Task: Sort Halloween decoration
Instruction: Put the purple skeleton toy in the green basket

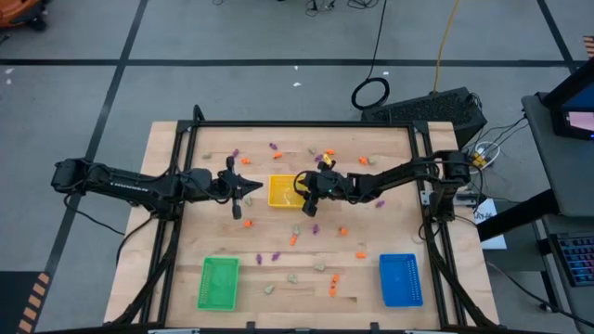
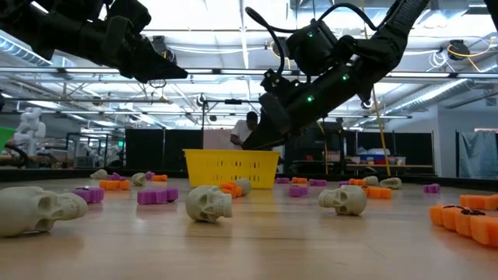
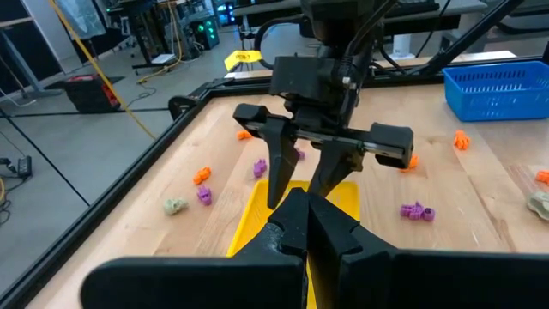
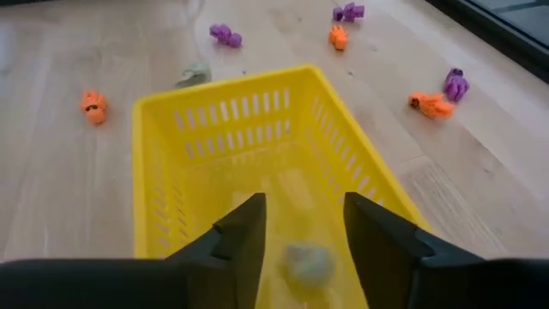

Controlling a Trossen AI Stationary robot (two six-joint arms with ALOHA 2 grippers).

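Small Halloween decorations lie scattered on the wooden table: orange ones (image 1: pixel 292 239), purple ones (image 1: pixel 274 146) and pale skulls (image 2: pixel 208 202). My right gripper (image 4: pixel 304 206) hovers open over the right end of the yellow tray (image 4: pixel 223 137). A blurred pale trinket (image 4: pixel 307 262) shows between and below its fingers, inside the tray, and neither finger touches it. My left gripper (image 3: pixel 307 210) hangs shut and holds nothing, just left of the yellow tray (image 1: pixel 281 192).
A green tray (image 1: pixel 218 282) stands at the near left and a blue tray (image 1: pixel 400 279) at the near right. Black frame rails (image 1: pixel 306 123) run along the table's edges. Both grippers (image 1: pixel 243 190) (image 1: pixel 302 188) are close together at the yellow tray.
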